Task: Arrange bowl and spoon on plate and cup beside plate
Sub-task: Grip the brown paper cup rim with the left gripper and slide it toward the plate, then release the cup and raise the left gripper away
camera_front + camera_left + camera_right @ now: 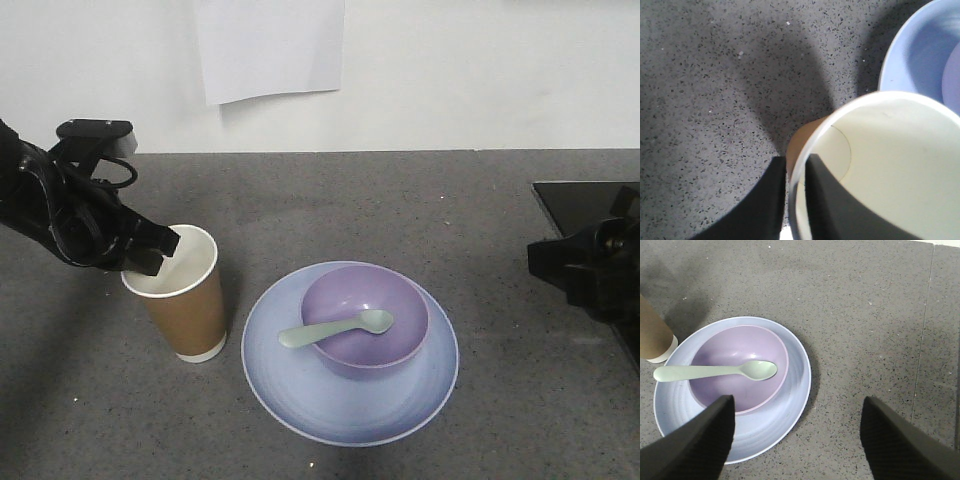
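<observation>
Cup [182,300], brown paper, white rim: left gripper [150,250] pinches its wall, one finger inside. Glossy purple bowl [365,320] holds mint spoon [335,328].

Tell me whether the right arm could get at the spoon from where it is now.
Probably yes. The right gripper is open and empty, and the spoon lies across the bowl rim with nothing over it. The left gripper is off at the cup.

Brown cup [186,300], lavender bowl [366,318], mint spoon [335,329], blue plate [350,400].
</observation>
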Robot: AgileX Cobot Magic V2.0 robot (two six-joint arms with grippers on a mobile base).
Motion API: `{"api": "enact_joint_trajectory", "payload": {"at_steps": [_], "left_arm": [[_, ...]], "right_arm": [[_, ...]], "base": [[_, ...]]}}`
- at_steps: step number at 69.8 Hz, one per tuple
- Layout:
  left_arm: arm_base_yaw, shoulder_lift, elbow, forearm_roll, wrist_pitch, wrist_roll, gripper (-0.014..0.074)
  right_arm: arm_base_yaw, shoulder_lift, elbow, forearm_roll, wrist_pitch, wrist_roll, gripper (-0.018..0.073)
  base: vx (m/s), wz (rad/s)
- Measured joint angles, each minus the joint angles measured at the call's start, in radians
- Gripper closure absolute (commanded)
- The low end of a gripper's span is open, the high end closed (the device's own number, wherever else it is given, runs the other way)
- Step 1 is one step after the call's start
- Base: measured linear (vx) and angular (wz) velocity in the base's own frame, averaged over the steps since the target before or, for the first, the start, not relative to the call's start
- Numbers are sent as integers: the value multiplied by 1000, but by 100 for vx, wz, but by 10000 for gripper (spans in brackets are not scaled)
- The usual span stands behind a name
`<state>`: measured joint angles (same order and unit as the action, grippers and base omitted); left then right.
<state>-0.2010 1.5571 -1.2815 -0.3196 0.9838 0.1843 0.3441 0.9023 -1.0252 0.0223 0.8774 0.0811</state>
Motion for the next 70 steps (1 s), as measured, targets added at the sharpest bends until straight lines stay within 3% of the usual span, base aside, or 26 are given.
{"api": "enact_joint_trajectory", "payload": {"at_steps": [13, 25, 51, 70], "left_arm": [[0, 0, 0, 0, 0, 0, 127], [0, 0, 0, 0, -2, 0, -13], [29, -177, 0, 16, -63, -21, -8], [104, -355, 0, 218, -59, -184, 11]], "right_arm": [[0, 0, 0, 0, 0, 0, 53], [0, 0, 0, 0, 0, 0, 53], [0, 0, 0, 0, 0, 0, 53], [0, -1, 0, -22, 0, 41, 53]], "base": [[0, 0], [0, 0], [0, 0], [0, 0]]}}
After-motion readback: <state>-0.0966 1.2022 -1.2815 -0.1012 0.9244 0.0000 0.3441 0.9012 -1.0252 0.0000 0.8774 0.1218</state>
